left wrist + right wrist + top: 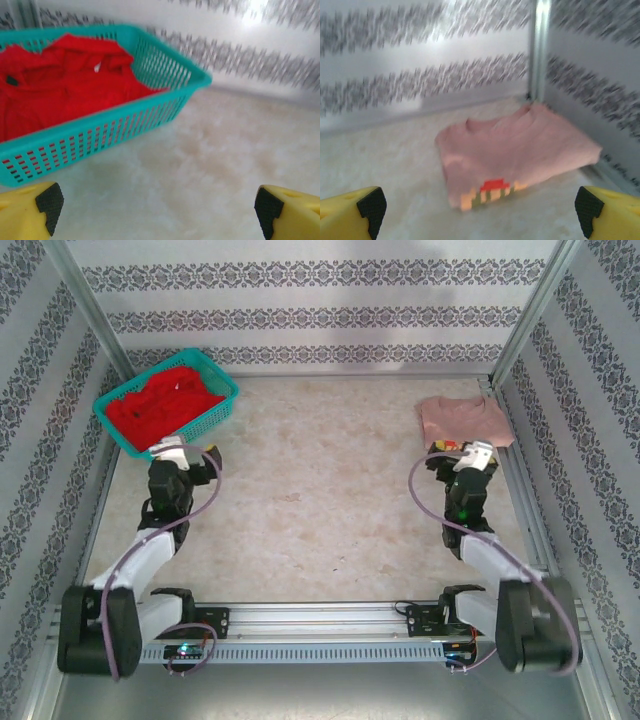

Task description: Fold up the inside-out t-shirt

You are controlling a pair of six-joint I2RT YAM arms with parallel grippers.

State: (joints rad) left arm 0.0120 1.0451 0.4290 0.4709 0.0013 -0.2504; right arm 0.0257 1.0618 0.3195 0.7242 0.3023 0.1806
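i see the bright red soft cloth t-shirt (158,406) bunched up inside the teal plastic lattice basket (222,406), which sits on the pale marbled desk (320,510) in the far left corner, close to the patterned walls. the cloth is piled in loose folds and rises above the basket rim in places. from my left wrist camera a small white label patch (97,67) shows near the collar. the left end effector (188,450) hangs just near of the basket's near right corner, its yellow fingers with black pads (47,202) spread wide and released, nothing between them, only bare desk below. it is not touching the basket or the shirt. over on the far right side of the desk a pale pink folded shirt (465,420) lies flat against the right wall, with a red and yellow print on its near edge. the right end effector (468,454) sits just near of that pink shirt, likewise released with its fingers wide apart and holding nothing. both arms are bent back toward their bases on the rail at the near edge.
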